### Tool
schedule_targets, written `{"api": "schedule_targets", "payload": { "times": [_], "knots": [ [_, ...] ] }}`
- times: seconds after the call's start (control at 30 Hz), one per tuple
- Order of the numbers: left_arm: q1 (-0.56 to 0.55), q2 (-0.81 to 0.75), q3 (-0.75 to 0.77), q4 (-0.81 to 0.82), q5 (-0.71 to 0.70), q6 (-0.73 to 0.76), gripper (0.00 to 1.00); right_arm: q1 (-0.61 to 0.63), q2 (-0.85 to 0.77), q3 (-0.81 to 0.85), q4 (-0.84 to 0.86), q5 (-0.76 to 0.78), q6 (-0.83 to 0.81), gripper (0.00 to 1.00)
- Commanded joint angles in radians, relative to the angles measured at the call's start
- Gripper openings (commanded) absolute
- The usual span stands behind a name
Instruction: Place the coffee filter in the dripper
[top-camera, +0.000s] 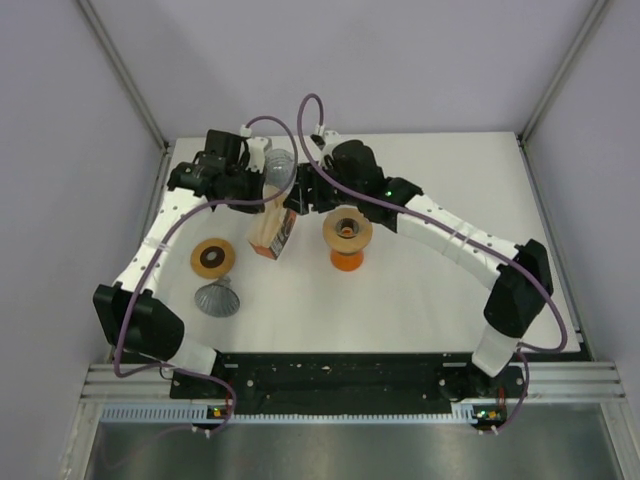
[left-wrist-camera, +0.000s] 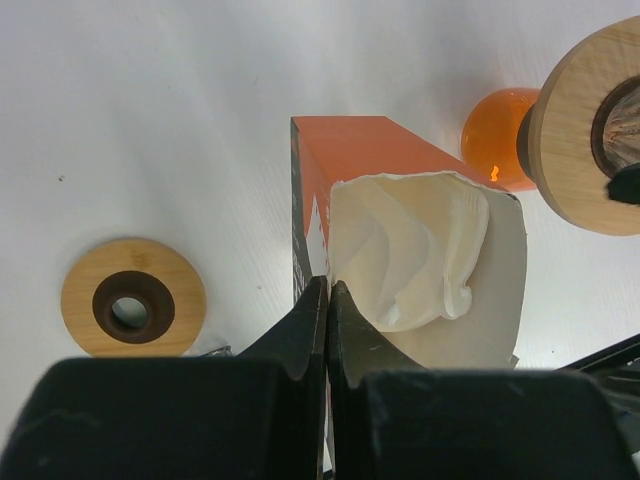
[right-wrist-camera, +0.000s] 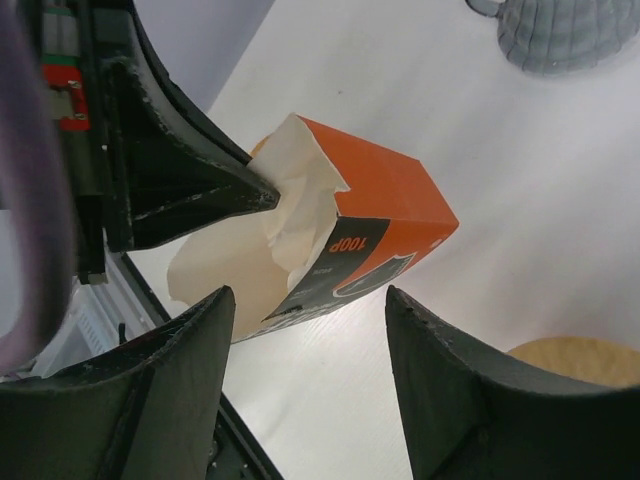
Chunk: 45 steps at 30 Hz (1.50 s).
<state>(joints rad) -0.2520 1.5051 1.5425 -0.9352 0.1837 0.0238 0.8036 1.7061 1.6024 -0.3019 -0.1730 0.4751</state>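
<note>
Progress is at the very start: no filter has left its box, so by my judgement you have the pick, the carry and the drop ahead of you.

From the top camera, the orange filter box (top-camera: 272, 232) stands mid-table, between a loose wooden ring (top-camera: 212, 258) on its left and an orange stand with a wooden collar (top-camera: 347, 235) on its right. A grey dripper (top-camera: 217, 297) lies near-left, well apart from the box. A second grey cone (top-camera: 278, 165) sits at the far side, behind the grippers. Neither shows any paper in it. Your left gripper (top-camera: 258, 190) and right gripper (top-camera: 300, 203) both hang at the far end of the box.

On the left wrist camera, the left gripper's jaws are pressed tight together at the left rim of the box mouth. The coffee filter stack (left-wrist-camera: 415, 245) sits folded inside, just right of the tips. You cannot tell whether the tips pinch a filter edge, the cardboard, or nothing.

On the right wrist camera, your right gripper's jaws stand wide with nothing between them, and the box lies beyond the tips. The left gripper's fingertip (right-wrist-camera: 250, 190) touches the white paper at the opening. All the paper seen here is at the box mouth.
</note>
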Motion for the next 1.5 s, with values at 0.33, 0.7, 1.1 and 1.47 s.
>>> {"api": "schedule_targets", "payload": {
  "times": [0.33,0.7,1.1,1.47],
  "knots": [
    [-0.007,-0.017,-0.027,0.067,0.088,-0.021,0.0,0.028,0.128,0.01,0.081,0.03,0.1,0.4],
    [0.016,0.113,-0.035,0.088,0.106,-0.005,0.0,0.029,0.213,0.054,0.006,0.067,0.068,0.0],
    [0.016,0.099,-0.03,0.121,0.033,0.064,0.47,0.029,0.306,0.151,-0.059,0.073,0.054,0.0],
    [0.016,0.084,0.11,0.036,0.138,0.068,0.47,0.035,0.256,0.143,-0.066,0.096,0.048,0.0]
  ]
}}
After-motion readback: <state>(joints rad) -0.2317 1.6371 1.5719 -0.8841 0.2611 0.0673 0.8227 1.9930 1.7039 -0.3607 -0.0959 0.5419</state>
